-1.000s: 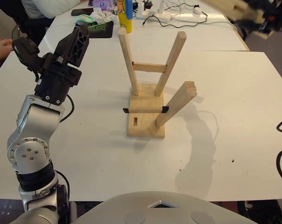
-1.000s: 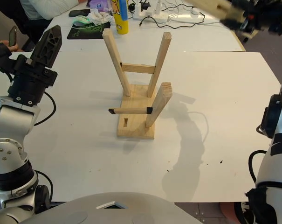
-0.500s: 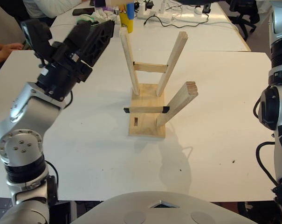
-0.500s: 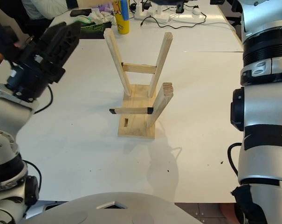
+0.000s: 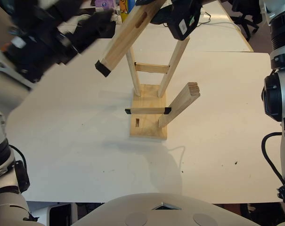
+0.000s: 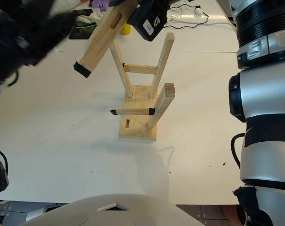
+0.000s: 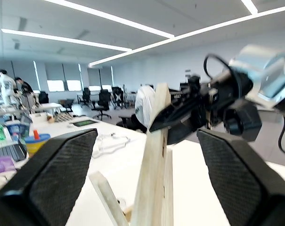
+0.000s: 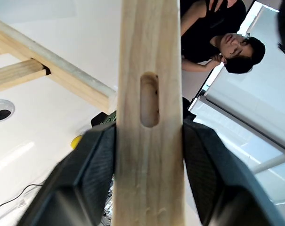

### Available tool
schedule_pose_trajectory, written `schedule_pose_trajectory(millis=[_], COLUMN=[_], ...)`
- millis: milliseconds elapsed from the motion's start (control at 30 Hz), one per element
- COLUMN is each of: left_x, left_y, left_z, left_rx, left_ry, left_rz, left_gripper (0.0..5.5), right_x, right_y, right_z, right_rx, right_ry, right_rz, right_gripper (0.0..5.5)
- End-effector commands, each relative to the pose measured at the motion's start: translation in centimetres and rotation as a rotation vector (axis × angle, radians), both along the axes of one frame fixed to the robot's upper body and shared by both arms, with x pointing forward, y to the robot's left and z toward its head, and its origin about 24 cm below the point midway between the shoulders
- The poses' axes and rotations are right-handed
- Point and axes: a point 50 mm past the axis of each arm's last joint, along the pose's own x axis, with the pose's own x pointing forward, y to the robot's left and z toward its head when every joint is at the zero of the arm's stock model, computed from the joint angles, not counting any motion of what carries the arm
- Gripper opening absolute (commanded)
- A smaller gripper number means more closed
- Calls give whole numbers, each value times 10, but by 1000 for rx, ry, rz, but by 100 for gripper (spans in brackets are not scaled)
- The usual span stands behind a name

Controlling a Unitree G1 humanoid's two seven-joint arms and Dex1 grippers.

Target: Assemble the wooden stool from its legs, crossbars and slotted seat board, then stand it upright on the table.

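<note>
A part-built stool stands upside down mid-table: the seat board [image 5: 148, 126] lies flat, two upright legs joined by a crossbar [image 5: 151, 68] rise from it, and a third leg [image 5: 180, 103] leans beside a black-tipped crossbar [image 5: 147, 110]. High above it my right gripper [image 5: 163, 12] is shut on a loose slotted leg [image 5: 126, 40], whose black-capped end points down to the left. The slot [image 8: 149, 99] faces the right wrist camera between the black fingers [image 8: 90, 179]. My left gripper [image 7: 147, 134] is open, its fingers [image 7: 52, 183] wide apart, still short of that leg.
Along the table's far edge lie a yellow bottle [image 6: 125, 29], a mouse on a dark mat [image 6: 85, 23] and white cables [image 6: 194, 16]. Bare white table [image 5: 217, 141] spreads in front of and to both sides of the stool.
My right arm has swung the loose leg in from the far right to above the stool. My left gripper has risen and moved toward the leg.
</note>
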Motion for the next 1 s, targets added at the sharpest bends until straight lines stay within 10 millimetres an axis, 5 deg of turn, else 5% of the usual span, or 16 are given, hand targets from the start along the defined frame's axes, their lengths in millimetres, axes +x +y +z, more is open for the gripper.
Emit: schedule_pose_trajectory(millis=[33,233,733,1000], left_x=[7,15,12,16], left_y=[-6,-4,-8,13], left_z=[-7,-13,-20,2], left_rx=[107,180,239,241], left_ry=[46,82,120,68], left_rz=[-10,22,7,85], left_gripper=[392,384,171,168], right_x=[-9,-12,-15,-12], right_y=[17,31,45,44], right_z=[9,5,-2,-13], right_rx=[-70,-160,-269,-335], right_ry=[-89,-127,-156,-140], right_rz=[84,148,224,228], right_gripper=[207,207,207,207])
